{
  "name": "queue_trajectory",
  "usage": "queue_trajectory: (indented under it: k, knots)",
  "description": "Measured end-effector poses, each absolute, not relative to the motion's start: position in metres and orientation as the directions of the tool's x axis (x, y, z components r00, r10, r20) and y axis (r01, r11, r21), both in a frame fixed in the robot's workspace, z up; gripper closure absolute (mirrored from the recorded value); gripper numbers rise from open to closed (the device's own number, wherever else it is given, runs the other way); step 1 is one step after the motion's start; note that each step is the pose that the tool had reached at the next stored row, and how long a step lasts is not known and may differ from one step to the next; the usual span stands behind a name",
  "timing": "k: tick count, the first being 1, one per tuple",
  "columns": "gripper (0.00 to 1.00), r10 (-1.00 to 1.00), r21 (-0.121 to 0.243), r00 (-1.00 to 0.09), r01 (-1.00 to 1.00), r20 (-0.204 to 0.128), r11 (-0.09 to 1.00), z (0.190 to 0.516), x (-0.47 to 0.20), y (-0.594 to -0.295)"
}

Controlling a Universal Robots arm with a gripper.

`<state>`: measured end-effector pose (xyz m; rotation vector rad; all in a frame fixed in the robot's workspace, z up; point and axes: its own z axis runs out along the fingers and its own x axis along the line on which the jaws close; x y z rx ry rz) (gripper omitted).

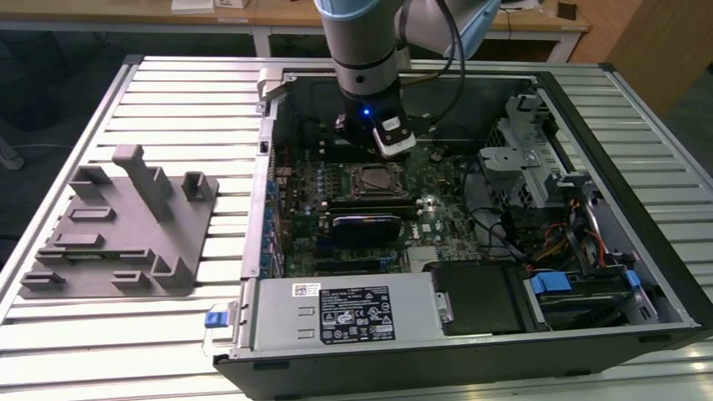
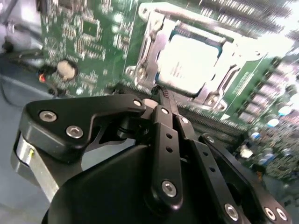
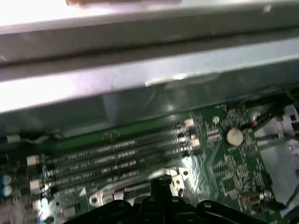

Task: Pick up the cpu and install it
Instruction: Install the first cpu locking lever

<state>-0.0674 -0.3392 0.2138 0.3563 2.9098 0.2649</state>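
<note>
1. Inside the open case [image 1: 624,276], on the board [image 1: 435,221]: socket [image 1: 373,179] with the cpu [image 2: 187,63] seated in it, silvery top up, metal frame around it
2. Just above the socket: gripper [image 2: 163,93], fingers pressed together, nothing between them, tip near the frame's edge
3. Beside the socket: memory slots [image 3: 112,156], coin cell [image 3: 233,136]
4. At the exterior view's left, on the slatted table [image 1: 67,125]: grey fixture [image 1: 123,230]

Bright silvery metal cpu [image 2: 189,63]; matt black end effector [image 2: 164,95].
</note>
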Motion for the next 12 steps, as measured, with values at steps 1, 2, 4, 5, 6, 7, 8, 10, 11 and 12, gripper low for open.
queue_trajectory:
  k: [1, 2, 4, 5, 6, 7, 8, 10, 11, 12]
  knots:
    - [0.89, 0.252, 0.182, -0.952, 0.221, -0.172, 0.958, 0.214, -0.067, -0.339]
    - [0.89, 0.249, 0.163, -0.953, 0.222, -0.171, 0.961, 0.214, -0.066, -0.339]
    - [0.89, 0.242, 0.123, -0.956, 0.223, -0.166, 0.967, 0.214, -0.064, -0.339]
    - [0.89, 0.24, 0.109, -0.958, 0.225, -0.159, 0.968, 0.214, -0.062, -0.339]
    - [0.89, 0.239, 0.098, -0.959, 0.226, -0.15, 0.969, 0.214, -0.06, -0.339]
    - [0.89, 0.238, 0.087, -0.961, 0.227, -0.14, 0.97, 0.214, -0.059, -0.339]
    - [0.89, 0.237, 0.08, -0.963, 0.228, -0.128, 0.97, 0.214, -0.057, -0.339]
    - [0.89, 0.237, 0.071, -0.966, 0.23, -0.101, 0.971, 0.213, -0.054, -0.339]
    - [0.89, 0.237, 0.068, -0.967, 0.231, -0.089, 0.971, 0.213, -0.053, -0.339]
    - [0.89, 0.237, 0.065, -0.968, 0.232, -0.078, 0.971, 0.213, -0.052, -0.34]
